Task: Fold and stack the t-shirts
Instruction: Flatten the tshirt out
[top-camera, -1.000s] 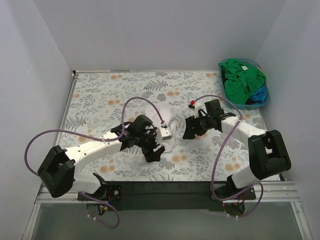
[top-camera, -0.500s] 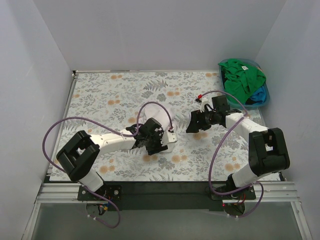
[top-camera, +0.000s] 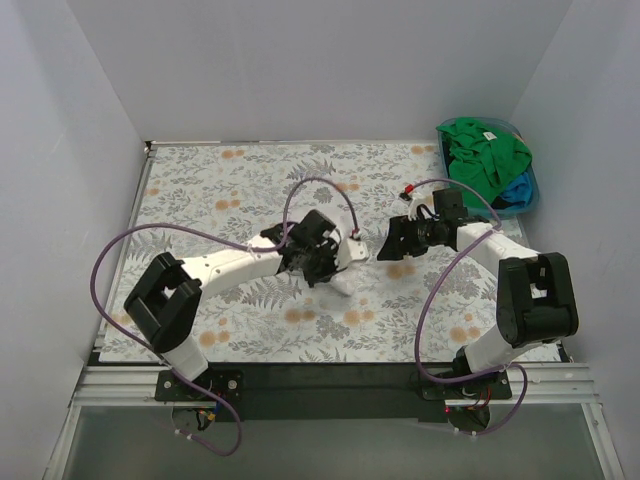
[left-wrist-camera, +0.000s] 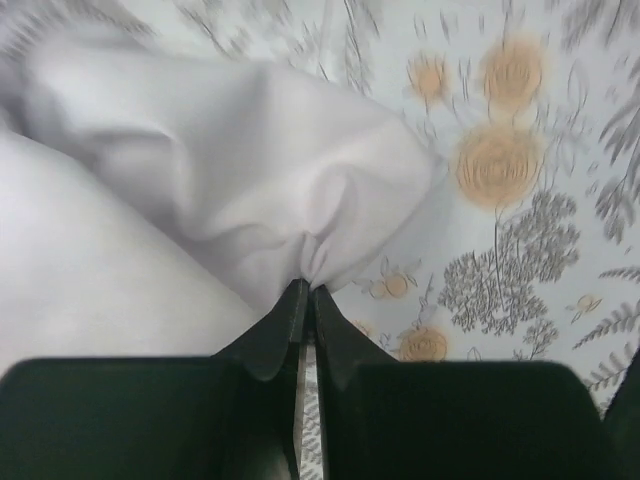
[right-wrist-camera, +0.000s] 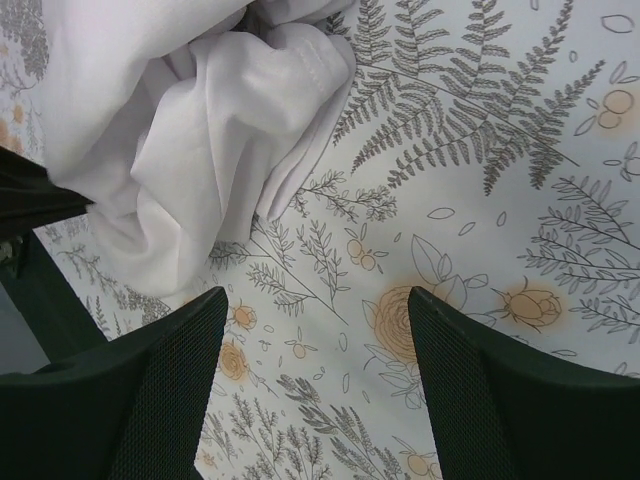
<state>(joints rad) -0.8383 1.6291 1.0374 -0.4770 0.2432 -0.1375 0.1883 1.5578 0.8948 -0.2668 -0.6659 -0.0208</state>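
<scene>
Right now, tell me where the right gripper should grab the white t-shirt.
Probably the stitched hem of the white t-shirt, approached from the right: it faces the open right gripper, lies free on the tablecloth, and the left gripper pinches another fold.

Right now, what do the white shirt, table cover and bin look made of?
White shirt: thin matte fabric, likely cotton knit; it puckers softly where the left gripper pinches it. Table cover: floral print, matte and flat; cloth or vinyl, can't tell. Bin: blue plastic, probably; smooth rigid rim.
</scene>
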